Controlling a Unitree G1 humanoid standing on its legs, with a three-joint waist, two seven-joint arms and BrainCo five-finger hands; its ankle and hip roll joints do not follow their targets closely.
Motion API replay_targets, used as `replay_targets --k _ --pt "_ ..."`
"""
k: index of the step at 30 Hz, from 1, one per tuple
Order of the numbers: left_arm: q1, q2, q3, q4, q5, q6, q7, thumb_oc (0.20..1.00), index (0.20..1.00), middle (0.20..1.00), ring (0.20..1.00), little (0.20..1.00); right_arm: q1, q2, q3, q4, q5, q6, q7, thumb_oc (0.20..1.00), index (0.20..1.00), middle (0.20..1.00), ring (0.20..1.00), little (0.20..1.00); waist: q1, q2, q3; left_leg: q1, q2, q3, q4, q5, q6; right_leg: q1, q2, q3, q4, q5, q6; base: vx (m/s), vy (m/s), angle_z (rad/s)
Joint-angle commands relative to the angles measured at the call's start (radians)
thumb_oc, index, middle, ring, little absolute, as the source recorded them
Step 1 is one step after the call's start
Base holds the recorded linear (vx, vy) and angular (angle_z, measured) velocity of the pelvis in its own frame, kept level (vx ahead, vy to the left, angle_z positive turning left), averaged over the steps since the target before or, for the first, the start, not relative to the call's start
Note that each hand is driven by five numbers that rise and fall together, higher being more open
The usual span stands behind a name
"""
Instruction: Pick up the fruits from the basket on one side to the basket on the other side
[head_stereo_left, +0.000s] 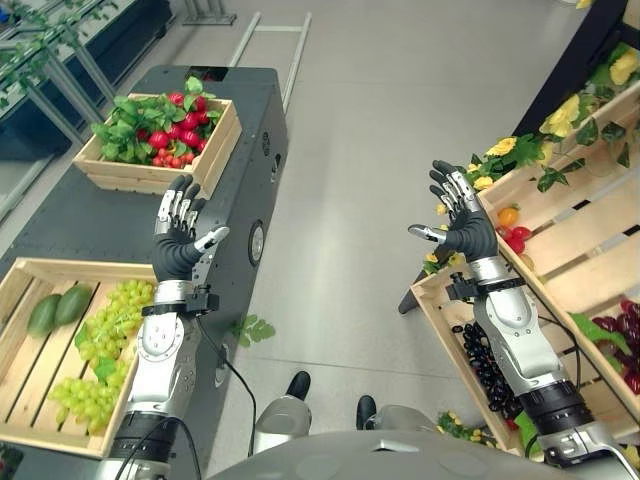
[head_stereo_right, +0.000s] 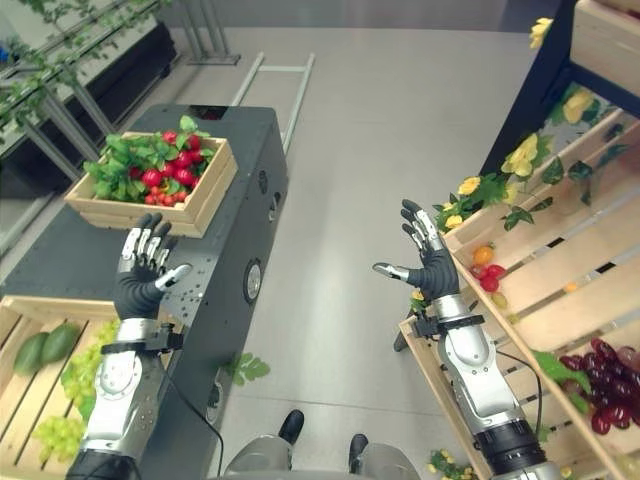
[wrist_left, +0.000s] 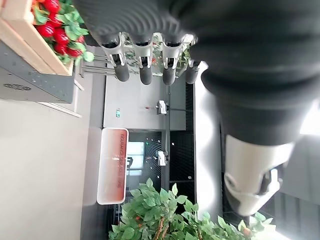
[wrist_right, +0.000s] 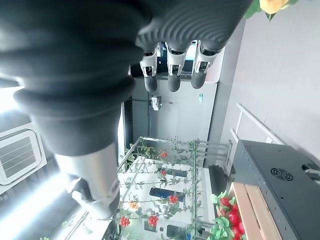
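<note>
Grey floor (head_stereo_left: 400, 150) between both raised, empty, open-fingered hands

Both arms up, L hand (head_stereo_left: 180, 245) & R hand (head_stereo_left: 462, 222) raised in mid-air, fingers straight & spread, thumbs out, nothing held.

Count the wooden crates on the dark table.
2: a crate of red fruit and leaves at the table's far end, and a crate of green grapes and two green fruits at the near end.
</note>
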Motion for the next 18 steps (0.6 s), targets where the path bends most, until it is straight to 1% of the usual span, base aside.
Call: replay_targets --k 1,2,3,4,5,6,9,12,18 --pt "-0.064 0.034 0.017 -0.02 -0.005 -0.041 -0.035 1.0 1.0 1.0 1.0 1.0 -0.017 -0.01 -0.049 -0.068 0.019 -0.075 -0.023 1.0 1.0 1.0 1.0 1.0 -0.044 -0.037 -0.015 0.046 0.056 0.232 0.118 -0.167 0.001 0.029 -0.059 0.062 -0.089 0.071 0.149 -0.09 0.012 0.06" --pt "-0.059 0.039 0.023 -0.021 0.007 -0.044 -0.033 1.0 1.0 1.0 1.0 1.0 -0.016 0.0 -0.046 -0.059 0.028 -0.073 -0.018 1.0 1.0 1.0 1.0 1.0 -0.047 -0.031 -0.025 0.067 0.04 0.225 0.09 -0.179 0.009 0.027 -0.053 0.073 -0.098 0.075 0.147 -0.07 -0.021 0.04" --pt "-0.053 0.043 0.028 -0.024 0.023 -0.043 -0.027 1.0 1.0 1.0 1.0 1.0 -0.011 0.009 -0.044 -0.046 0.029 -0.072 -0.013 1.0 1.0 1.0 1.0 1.0 -0.047 -0.029 -0.035 0.069 0.031 0.221 0.062 -0.158 0.016 0.023 -0.047 0.081 -0.108 0.091 0.146 -0.03 0.017 0.04" --pt "-0.046 0.042 0.031 -0.027 0.031 -0.041 -0.031 1.0 1.0 1.0 1.0 1.0 0.01 0.02 -0.047 -0.033 0.028 -0.073 -0.011 1.0 1.0 1.0 1.0 1.0 -0.056 -0.021 -0.052 0.095 0.056 0.259 -0.01 -0.132 0.023 0.034 -0.044 0.072 -0.13 0.096 0.149 -0.01 0.017 0.09" --pt "-0.046 0.042 0.031 -0.028 0.031 -0.041 -0.031 1.0 1.0 1.0 1.0 1.0 0.011 0.021 -0.047 -0.033 0.028 -0.073 -0.011 1.0 1.0 1.0 1.0 1.0 -0.055 -0.021 -0.052 0.099 0.057 0.259 -0.015 -0.13 0.023 0.036 -0.044 0.072 -0.132 0.097 0.149 0.04 0.084 0.1" --pt "-0.038 0.045 0.03 -0.02 0.037 -0.038 -0.034 1.0 1.0 1.0 1.0 1.0 0.019 0.03 -0.043 -0.014 0.02 -0.069 -0.011 1.0 1.0 1.0 1.0 1.0 -0.055 -0.017 -0.068 0.12 0.05 0.245 -0.057 -0.123 0.029 0.043 -0.045 0.075 -0.151 0.102 0.153 0.03 0.05 0.19" --pt "-0.038 0.047 0.038 -0.021 0.033 -0.04 -0.039 1.0 1.0 1.0 1.0 1.0 0.029 0.041 -0.049 -0.008 0.023 -0.072 -0.012 1.0 1.0 1.0 1.0 1.0 -0.062 -0.018 -0.077 0.134 0.048 0.26 -0.094 -0.109 0.031 0.052 -0.054 0.071 -0.171 0.113 0.161 0.01 0.085 0.02" --pt "-0.02 0.044 0.045 -0.017 0.039 -0.038 -0.044 1.0 1.0 1.0 1.0 1.0 0.032 0.048 -0.038 0.018 0.014 -0.067 -0.007 1.0 1.0 1.0 1.0 1.0 -0.055 -0.024 -0.085 0.156 0.033 0.269 -0.12 -0.108 0.045 0.065 -0.069 0.092 -0.195 0.132 0.17 0.03 0.103 -0.06" --pt "-0.014 0.04 0.046 0.005 0.036 -0.034 -0.05 1.0 1.0 1.0 1.0 1.0 0.033 0.053 -0.029 0.083 -0.024 -0.058 -0.023 1.0 1.0 1.0 1.0 1.0 -0.049 -0.033 -0.089 0.169 0.026 0.287 -0.13 -0.111 0.052 0.073 -0.085 0.106 -0.202 0.142 0.181 0.03 0.059 -0.13"
